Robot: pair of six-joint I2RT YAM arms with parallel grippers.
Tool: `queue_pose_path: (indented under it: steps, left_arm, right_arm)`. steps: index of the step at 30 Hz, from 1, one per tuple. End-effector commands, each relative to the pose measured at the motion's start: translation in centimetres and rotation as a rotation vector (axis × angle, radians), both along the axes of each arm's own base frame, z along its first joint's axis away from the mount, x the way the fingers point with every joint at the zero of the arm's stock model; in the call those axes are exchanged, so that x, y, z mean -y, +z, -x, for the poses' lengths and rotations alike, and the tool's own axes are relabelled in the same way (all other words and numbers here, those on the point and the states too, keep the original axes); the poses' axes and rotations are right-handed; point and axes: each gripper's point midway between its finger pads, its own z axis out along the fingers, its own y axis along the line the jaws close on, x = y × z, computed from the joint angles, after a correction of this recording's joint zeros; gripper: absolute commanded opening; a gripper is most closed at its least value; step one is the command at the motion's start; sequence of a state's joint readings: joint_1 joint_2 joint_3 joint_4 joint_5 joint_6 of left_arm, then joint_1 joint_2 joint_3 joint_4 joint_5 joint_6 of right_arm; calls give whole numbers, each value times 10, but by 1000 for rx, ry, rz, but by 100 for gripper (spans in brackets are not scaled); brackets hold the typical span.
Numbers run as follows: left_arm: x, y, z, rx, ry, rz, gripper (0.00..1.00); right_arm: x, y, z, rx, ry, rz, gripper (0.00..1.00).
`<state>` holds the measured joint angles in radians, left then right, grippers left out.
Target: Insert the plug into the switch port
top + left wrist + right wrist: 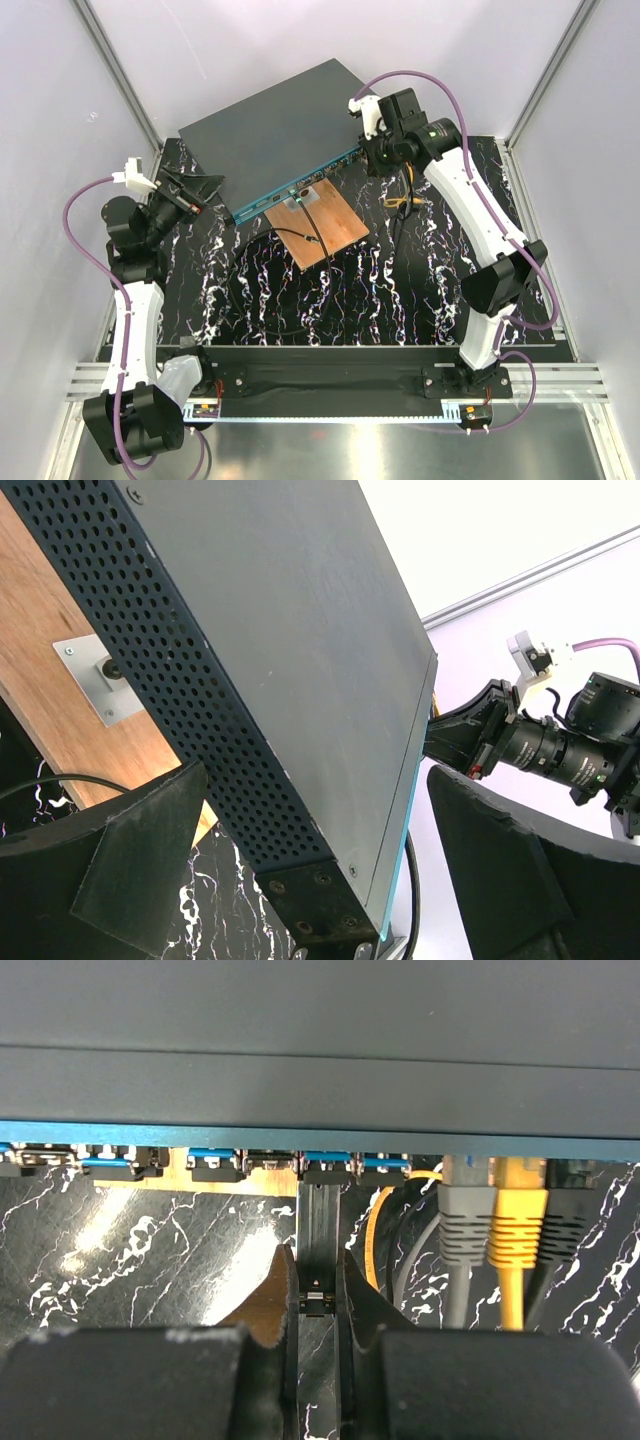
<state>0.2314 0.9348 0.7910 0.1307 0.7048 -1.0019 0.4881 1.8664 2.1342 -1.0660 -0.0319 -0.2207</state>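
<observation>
Seating the plug (318,1222): the right gripper (318,1265) pinches it narrowly, with its tip at a port mouth in the teal face of the switch (320,1070), which lies at the far side of the tabletop (420,290). Best pushed straight in, without tilt. The left gripper (210,190) stands wide at the switch's left corner, holding nothing. Count: one switch, one wooden board (322,228), and three plugged cables: grey cable (462,1230), yellow cable (515,1230), black cable (575,1222).

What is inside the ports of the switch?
A grey plug, a yellow plug and a black plug sit in ports at the right of the switch. The right end effector grips a slim plug at a middle port; how deep its tip goes is hidden.
</observation>
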Motion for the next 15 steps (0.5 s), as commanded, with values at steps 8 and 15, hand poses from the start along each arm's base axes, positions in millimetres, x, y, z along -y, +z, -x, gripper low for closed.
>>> queue_pose_path:
  steps: [8,15]
  left_arm:
    - [2,19,5,97,-17,-30,99]
    - [2,19,5,98,-16,-31,99]
  right_arm:
    - [-25,34,-9,98,70,-85,0]
    - [-26,42,-13,115,71,-91,0]
